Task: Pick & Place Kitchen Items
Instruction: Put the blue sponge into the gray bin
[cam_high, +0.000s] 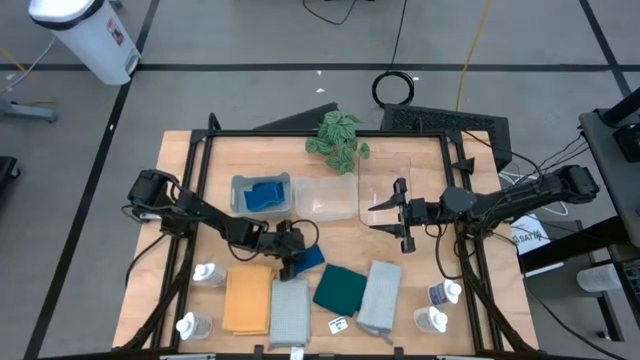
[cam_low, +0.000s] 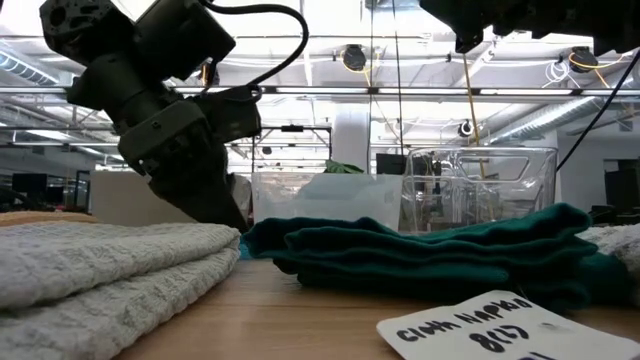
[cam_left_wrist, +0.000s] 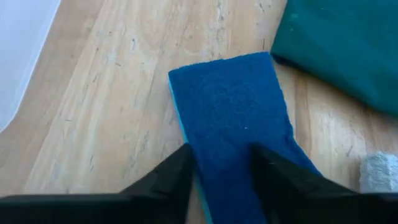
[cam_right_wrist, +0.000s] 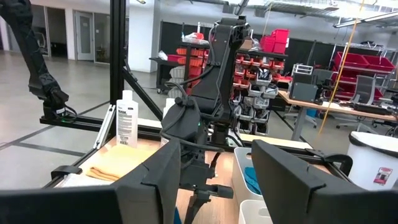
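Note:
A blue sponge (cam_high: 310, 257) (cam_left_wrist: 233, 112) lies flat on the wooden table near its middle, beside a folded dark green cloth (cam_high: 340, 287). My left gripper (cam_high: 297, 263) (cam_left_wrist: 221, 152) slants down onto the sponge's near end and is closing on it. A second blue sponge (cam_high: 262, 194) sits in a small clear bin (cam_high: 240, 186). Orange (cam_high: 247, 298) and pale grey-blue (cam_high: 290, 310) cloths lie near the front edge. White squeeze bottles (cam_high: 205, 273) (cam_high: 445, 292) stand at both sides. My right gripper (cam_high: 398, 212) (cam_right_wrist: 214, 180) hangs open, raised above the table, holding nothing. My left gripper has the blue sponge's near end (cam_left_wrist: 221, 180) between its two fingers. One finger (cam_left_wrist: 177, 177) is at the long edge, the other (cam_left_wrist: 273, 177) overlaps the top face. The fingers slant down from the table's left and lie along the sponge. It rests flat on the table.
Two more clear bins (cam_high: 325, 197) (cam_high: 385, 185) stand at the back centre, with a leafy plant (cam_high: 335, 140) behind them. Another grey cloth (cam_high: 380, 293) and a white label card (cam_high: 338, 324) lie near the front. A black frame (cam_high: 200, 180) rims the table.

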